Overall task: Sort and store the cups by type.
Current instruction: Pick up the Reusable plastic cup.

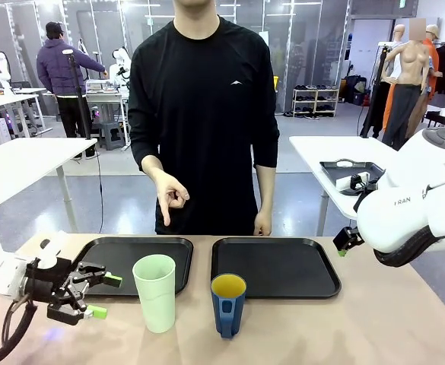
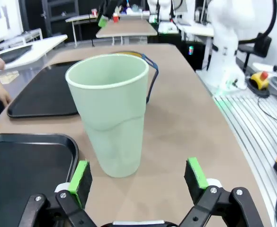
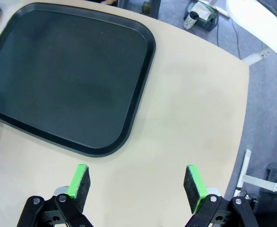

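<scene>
Well, around the middle of the table's (image 1: pixel 389 319) depth the mint tumbler (image 2: pixel 109 113) stands upright, straight ahead of my left gripper (image 2: pixel 137 176), jaws spread and empty, the nearer arm. The blue mug (image 1: pixel 228 306) beside it hides mostly behind the tumbler from that wrist; my right gripper (image 3: pixel 137 182) hangs spread over bare table.

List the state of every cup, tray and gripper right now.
mint-green tumbler: upright on the table, not gripped
dark blue mug: upright on the table, not gripped
left tray: empty
right tray: empty
left gripper: open, facing the mint-green tumbler, not touching it
right gripper: open, holding nothing, above the table beside the right tray
</scene>
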Controlling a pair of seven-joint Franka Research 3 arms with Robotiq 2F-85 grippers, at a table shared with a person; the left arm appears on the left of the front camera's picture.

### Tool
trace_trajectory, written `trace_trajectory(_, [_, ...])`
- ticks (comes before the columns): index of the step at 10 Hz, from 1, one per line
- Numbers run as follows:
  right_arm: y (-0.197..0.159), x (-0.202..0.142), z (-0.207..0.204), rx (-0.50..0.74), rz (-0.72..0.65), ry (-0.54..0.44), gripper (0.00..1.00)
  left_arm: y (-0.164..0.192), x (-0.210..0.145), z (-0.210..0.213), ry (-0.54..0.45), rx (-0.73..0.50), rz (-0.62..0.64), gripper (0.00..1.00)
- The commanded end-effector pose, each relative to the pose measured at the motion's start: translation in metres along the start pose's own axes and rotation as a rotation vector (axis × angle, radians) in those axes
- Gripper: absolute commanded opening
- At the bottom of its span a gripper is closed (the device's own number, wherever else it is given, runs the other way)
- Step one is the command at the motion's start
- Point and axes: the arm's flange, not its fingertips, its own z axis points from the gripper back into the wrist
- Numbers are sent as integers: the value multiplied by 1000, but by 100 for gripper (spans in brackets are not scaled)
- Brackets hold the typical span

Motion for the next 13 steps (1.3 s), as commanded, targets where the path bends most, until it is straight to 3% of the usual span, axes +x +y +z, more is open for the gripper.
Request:
trace_trajectory(1, [0,-1,-1,2,-1,2,100,10,-7,-5,-103,2,-40,100])
trace_trajectory(3, [0,-1,-1,2,-1,2,100,14,-6,-7,-157,29,-61,100])
trace_trajectory(5, [0,-1,-1,2,-1,2,100,18,13,-4,-108,4,-18,100])
trace_trajectory(11, [0,-1,-1,2,-1,2,100,19,12,-4,-119,12,-8,100])
trace_trajectory(13, [0,-1,-1,2,-1,2,100,29,-1,-18,-93,-34,13,100])
